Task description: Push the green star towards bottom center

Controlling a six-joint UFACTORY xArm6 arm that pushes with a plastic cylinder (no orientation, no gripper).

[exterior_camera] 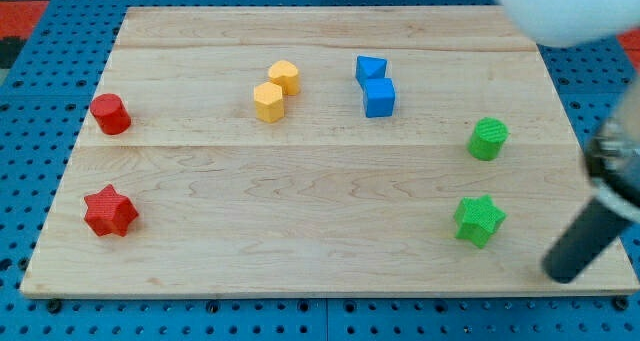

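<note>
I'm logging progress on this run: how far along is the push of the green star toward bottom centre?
Started only: the green star block sits low at the view's right, apart from the green cylinder block. In hand: my tip stands to its right, not touching. Left: most of the way leftward along the wooden board.

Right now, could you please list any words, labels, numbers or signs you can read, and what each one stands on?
None: no readable text on the wooden board, the green star, the other coloured blocks, the blue pegboard or my tip, which sits to the view's right of the star.
</note>
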